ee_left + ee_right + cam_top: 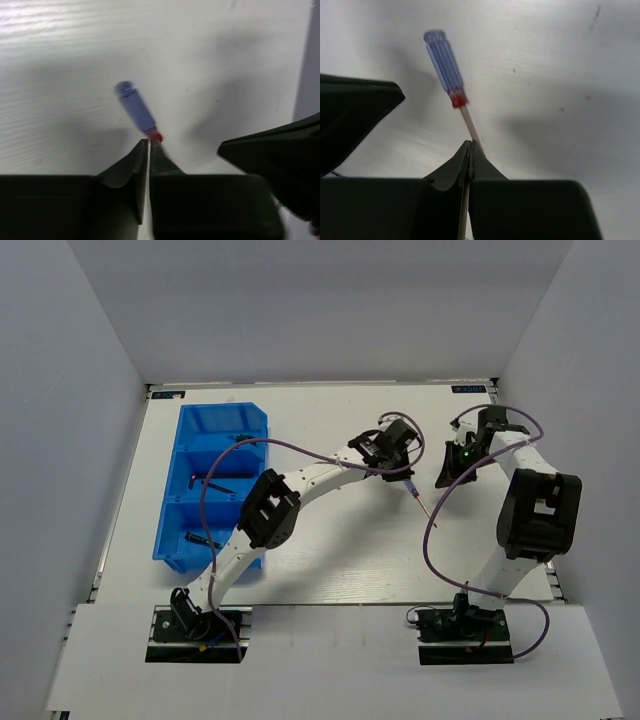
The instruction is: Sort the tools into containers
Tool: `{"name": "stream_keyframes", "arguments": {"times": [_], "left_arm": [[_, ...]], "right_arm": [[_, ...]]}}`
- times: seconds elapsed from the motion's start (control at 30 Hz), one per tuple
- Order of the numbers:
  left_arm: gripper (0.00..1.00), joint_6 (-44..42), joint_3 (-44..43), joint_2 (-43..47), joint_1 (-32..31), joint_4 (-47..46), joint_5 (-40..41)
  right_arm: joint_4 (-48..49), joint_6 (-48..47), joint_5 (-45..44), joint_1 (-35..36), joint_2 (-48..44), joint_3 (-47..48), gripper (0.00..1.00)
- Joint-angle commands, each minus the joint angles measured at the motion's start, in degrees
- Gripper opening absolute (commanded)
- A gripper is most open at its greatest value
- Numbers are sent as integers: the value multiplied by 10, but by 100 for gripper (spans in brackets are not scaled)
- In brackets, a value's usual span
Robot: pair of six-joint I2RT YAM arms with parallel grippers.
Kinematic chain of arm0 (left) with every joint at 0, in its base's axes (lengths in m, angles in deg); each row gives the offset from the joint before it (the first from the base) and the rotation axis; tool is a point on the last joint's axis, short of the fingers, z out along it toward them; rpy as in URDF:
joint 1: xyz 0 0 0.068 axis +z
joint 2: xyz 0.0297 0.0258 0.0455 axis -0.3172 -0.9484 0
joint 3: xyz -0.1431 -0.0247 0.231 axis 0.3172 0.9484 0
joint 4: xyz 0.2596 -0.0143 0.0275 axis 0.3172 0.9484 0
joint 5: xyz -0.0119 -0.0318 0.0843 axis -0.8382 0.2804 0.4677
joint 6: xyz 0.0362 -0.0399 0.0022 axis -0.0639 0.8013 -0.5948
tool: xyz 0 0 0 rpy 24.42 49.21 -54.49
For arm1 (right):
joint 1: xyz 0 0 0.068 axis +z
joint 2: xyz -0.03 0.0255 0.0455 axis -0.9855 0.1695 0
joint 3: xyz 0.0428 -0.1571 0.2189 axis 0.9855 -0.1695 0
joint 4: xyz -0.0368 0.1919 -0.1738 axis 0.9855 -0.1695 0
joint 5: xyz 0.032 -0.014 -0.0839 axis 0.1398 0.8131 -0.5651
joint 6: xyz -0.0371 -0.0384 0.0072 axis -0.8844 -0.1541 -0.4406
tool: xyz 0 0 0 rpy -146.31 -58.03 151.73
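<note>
The blue-handled screwdriver (445,65) with a red collar lies on the white table. Its thin shaft runs beneath the shut jaws of my right gripper (471,143). In the left wrist view its handle (136,109) is blurred and stands just beyond my left gripper (149,142), which is shut; the shaft is hidden behind the fingers. In the top view the screwdriver (421,504) is a thin line just below my left gripper (405,475) and right gripper (441,483), which are close together. The blue bin (172,502) stands at the left.
The bin's middle compartment holds a dark hex key (207,482). Small tools lie in the far compartment (245,436) and the near one (200,540). Purple cables trail along both arms. White walls enclose the table.
</note>
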Motion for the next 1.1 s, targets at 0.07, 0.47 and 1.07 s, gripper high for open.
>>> {"name": "stream_keyframes", "arguments": {"times": [0.07,0.47,1.07], "left_arm": [[12,0,67,91,-2,17,59],[79,7,129,147,-2,45,92],[81,133,209,193,-31,98,46]], "right_arm": [[92,33,40,26,65,35,0],[79,37,-28,107,131,63,0],[71,63,-100,105,61,75,0]]}}
